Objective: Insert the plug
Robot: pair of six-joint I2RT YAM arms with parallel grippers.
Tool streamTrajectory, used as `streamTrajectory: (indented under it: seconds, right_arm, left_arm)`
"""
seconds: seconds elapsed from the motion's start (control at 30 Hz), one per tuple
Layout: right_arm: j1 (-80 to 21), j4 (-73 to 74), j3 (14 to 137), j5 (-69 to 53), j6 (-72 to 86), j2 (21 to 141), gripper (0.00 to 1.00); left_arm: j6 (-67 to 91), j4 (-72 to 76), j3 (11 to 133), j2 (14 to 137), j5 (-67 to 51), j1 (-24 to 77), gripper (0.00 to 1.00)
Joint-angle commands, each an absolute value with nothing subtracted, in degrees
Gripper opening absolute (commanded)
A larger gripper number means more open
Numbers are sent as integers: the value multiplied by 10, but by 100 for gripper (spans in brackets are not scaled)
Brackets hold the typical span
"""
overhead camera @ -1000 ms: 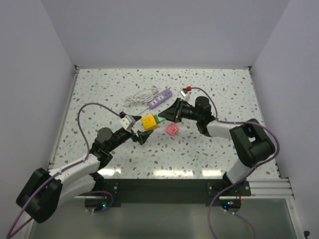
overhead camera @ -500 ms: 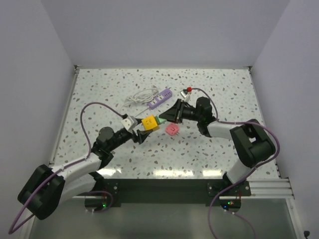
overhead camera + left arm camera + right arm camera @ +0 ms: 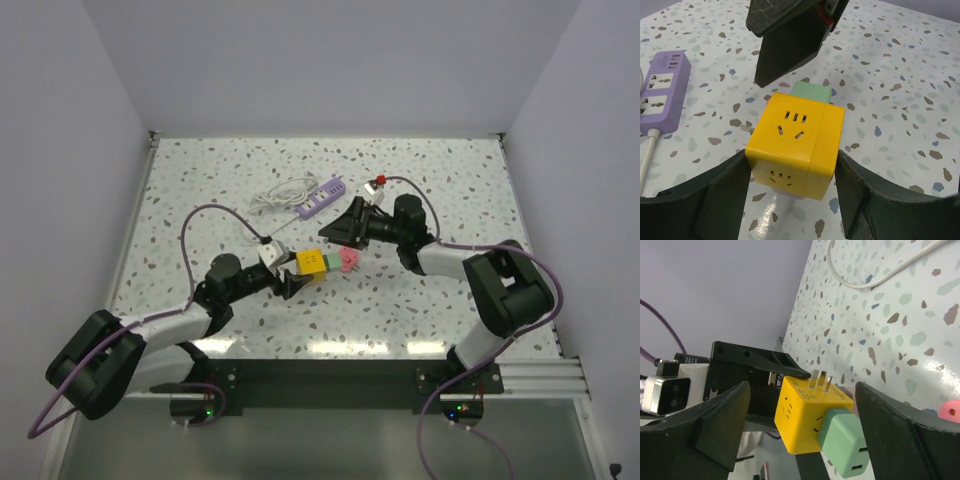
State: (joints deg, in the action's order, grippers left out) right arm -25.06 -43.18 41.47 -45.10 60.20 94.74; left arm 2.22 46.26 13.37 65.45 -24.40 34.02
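Note:
A yellow cube socket (image 3: 797, 142) is held off the table with my left gripper (image 3: 790, 162) shut on its two sides. A green plug (image 3: 842, 440) sits pushed into the cube's far face, and the cube's own three prongs (image 3: 820, 380) stick out bare. In the top view the yellow cube (image 3: 308, 262) and green plug (image 3: 329, 262) lie in a row in front of my left gripper (image 3: 297, 272). My right gripper (image 3: 802, 387) stands open, its fingers wide on either side of the plug without touching it. From above, the right gripper (image 3: 336, 231) is just beyond the cube.
A pink block (image 3: 348, 260) lies on the table right beside the green plug. A purple power strip (image 3: 325, 197) with its white cable (image 3: 284, 192) lies farther back. The same strip (image 3: 662, 97) shows at the left of the left wrist view.
My right gripper has let go of the green plug and opened wide. My left gripper has shut on the yellow cube, which moved nearer and slightly right, beside the pink block.

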Motion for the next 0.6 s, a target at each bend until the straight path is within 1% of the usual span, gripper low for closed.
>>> streamTrajectory:
  seconds: [0.0, 0.17, 0.27, 0.37, 0.57]
  right_arm:
    - [-246, -396, 421, -420, 549, 931, 91]
    - [-245, -252, 433, -345, 431, 885, 92]
    - [-245, -215, 436, -318, 399, 854, 93]
    - [-245, -193, 437, -302, 379, 828, 93]
    - [-244, -180, 435, -294, 370, 805, 93]
  left_arm:
    - [3, 529, 156, 665, -260, 345, 0]
    - [3, 529, 163, 686, -258, 349, 0]
    - [3, 535, 158, 691, -256, 349, 0]
    - [4, 573, 149, 705, -259, 349, 0]
    - [9, 611, 138, 728, -265, 349, 0]
